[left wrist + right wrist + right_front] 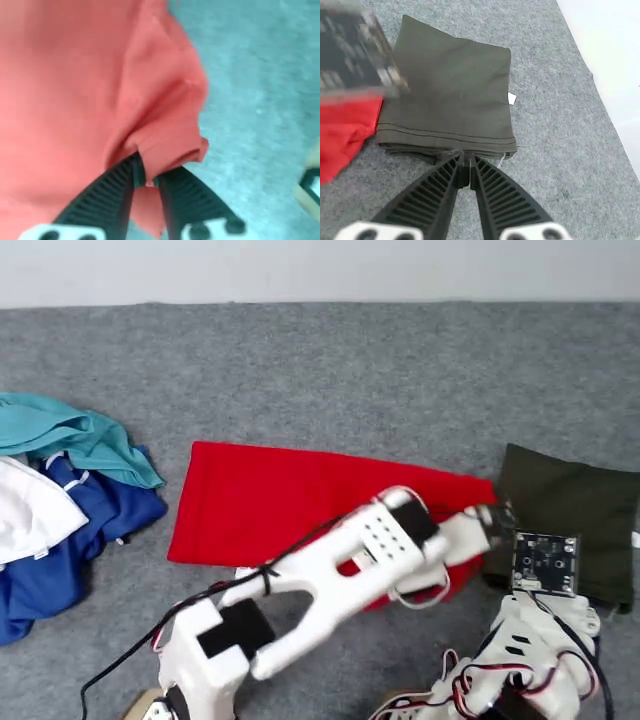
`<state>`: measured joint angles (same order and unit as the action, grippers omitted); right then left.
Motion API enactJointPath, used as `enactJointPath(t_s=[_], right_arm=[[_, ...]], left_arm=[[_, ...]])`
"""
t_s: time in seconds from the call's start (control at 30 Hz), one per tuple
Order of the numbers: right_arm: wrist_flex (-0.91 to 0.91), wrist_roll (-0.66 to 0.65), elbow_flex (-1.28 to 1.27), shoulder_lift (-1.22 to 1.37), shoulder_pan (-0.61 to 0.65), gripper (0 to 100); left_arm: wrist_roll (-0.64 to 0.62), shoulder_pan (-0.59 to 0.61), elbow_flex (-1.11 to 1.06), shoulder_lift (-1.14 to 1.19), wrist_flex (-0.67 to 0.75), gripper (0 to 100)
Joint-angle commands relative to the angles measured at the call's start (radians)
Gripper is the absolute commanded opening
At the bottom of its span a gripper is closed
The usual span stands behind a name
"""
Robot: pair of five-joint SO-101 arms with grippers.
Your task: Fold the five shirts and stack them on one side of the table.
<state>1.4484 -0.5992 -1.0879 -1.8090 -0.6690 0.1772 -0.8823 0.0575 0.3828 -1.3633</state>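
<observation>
A red shirt [270,505] lies spread across the middle of the grey table. My left arm reaches over it to its right end, where my left gripper [490,520] is shut on a bunched fold of the red shirt [75,100]; the left wrist view has the fingertips [146,180] pinching the cloth. To the right lies a folded dark olive shirt [565,505]. My right gripper [464,167] is shut with nothing in it, just off the near edge of the olive shirt [452,95].
At the left edge sits a heap of unfolded shirts: teal [70,435], white [30,510] and blue [70,550]. A dark circuit board [545,562] hangs over the olive shirt's near left corner. The table's right edge [590,75] runs close to that shirt.
</observation>
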Motion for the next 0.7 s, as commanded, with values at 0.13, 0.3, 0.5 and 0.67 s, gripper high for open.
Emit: enactJointPath(t_s=[0.13,0.3,0.5,0.67], right_arm=[[-0.001,0.003,0.014,0.008,-0.008,1.3],[-0.001,0.003,0.014,0.008,-0.008,1.3],[0.001,0.003,0.014,0.008,-0.008,1.3],[0.002,0.003,0.014,0.008,-0.008,1.3]], left_arm=[[-0.003,0.049,0.033,-0.071,0.086,1],[-0.005,0.094,0.033,-0.063,0.146,3],[-0.005,0.169,0.033,-0.061,0.210,18],[0.005,0.229,0.027,-0.051,0.285,23]])
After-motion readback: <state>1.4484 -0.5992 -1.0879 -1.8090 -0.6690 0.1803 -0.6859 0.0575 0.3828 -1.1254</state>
